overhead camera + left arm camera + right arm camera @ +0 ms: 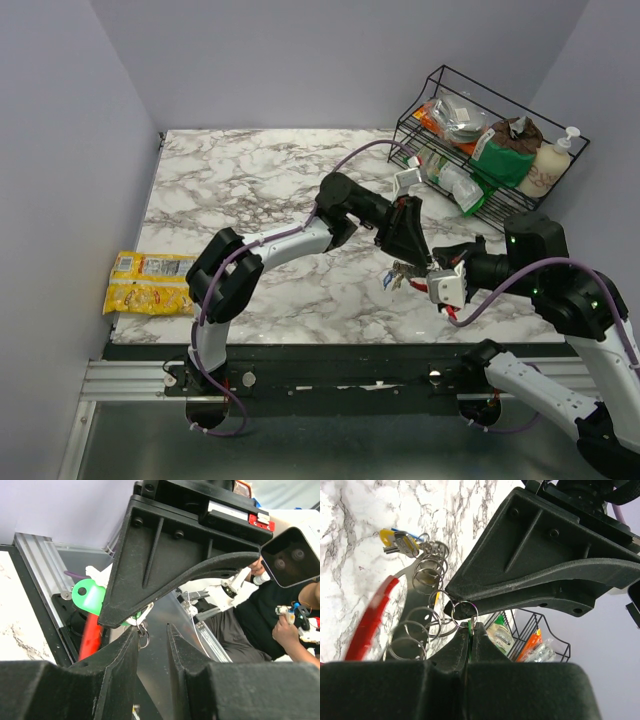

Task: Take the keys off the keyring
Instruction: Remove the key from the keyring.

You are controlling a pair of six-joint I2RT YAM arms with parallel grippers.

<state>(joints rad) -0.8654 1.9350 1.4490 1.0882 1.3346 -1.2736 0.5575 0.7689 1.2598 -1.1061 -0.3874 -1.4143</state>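
The keyring, part red point(369, 622) and part grey metal point(412, 592), hangs in the air between my two grippers, with several split rings on it. My right gripper point(471, 625) is shut on a green key point(469, 628), which shows only as a thin sliver between the pads. A yellow key point(390, 535) hangs at the keyring's far end. In the left wrist view the green key's tag point(90, 596) and the red keyring point(90, 636) sit behind the right gripper's finger. My left gripper point(152, 627) is open, with a small split ring point(143, 634) at one fingertip. From above, the left gripper point(408, 255) and right gripper point(425, 280) meet over the keys point(396, 276).
A black wire basket point(455, 85) of packets and a soap bottle stands at the back right. A yellow snack packet point(150, 282) lies at the table's left front edge. Walls close in the table on the left, back and right.
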